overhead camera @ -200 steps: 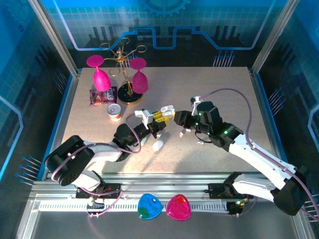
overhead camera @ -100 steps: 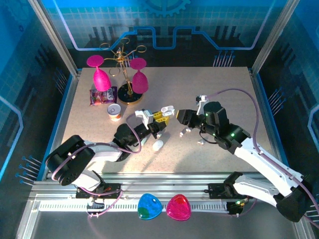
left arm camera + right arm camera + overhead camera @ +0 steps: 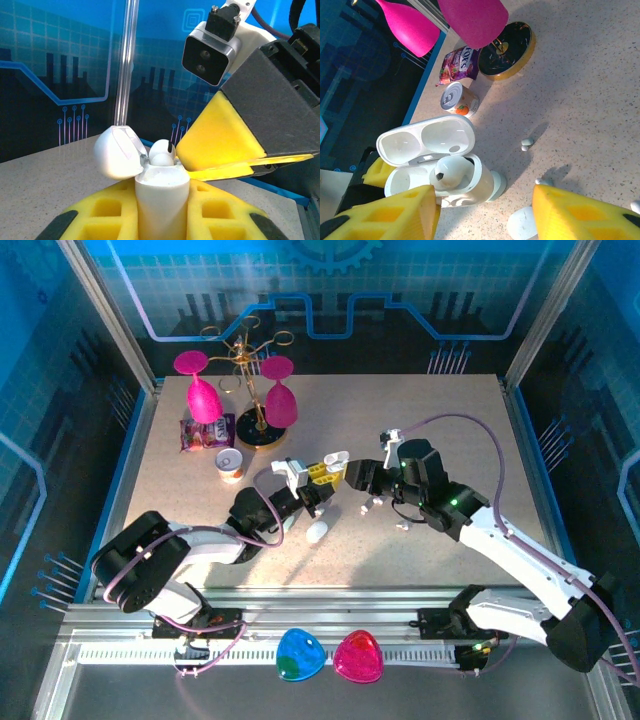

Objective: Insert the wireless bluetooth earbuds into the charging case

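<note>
Left hand [image 3: 313, 483]: pressed against the lower body of the open charging case [image 3: 437, 172], which is pinched between the yellow fingers [image 3: 100, 212] with its lid [image 3: 117, 152] swung back. One earbud [image 3: 162, 152] is seated in a well of the case, its head showing above the rim; the neighbouring well is seen bare. Right hand [image 3: 482, 200]: spread, nothing gripped, just beside the mouth of the case. A loose earbud [image 3: 526, 144] is seen lying on the tabletop [image 3: 440, 420] near the right hand. A closed white case [image 3: 317, 531] lies nearby.
</note>
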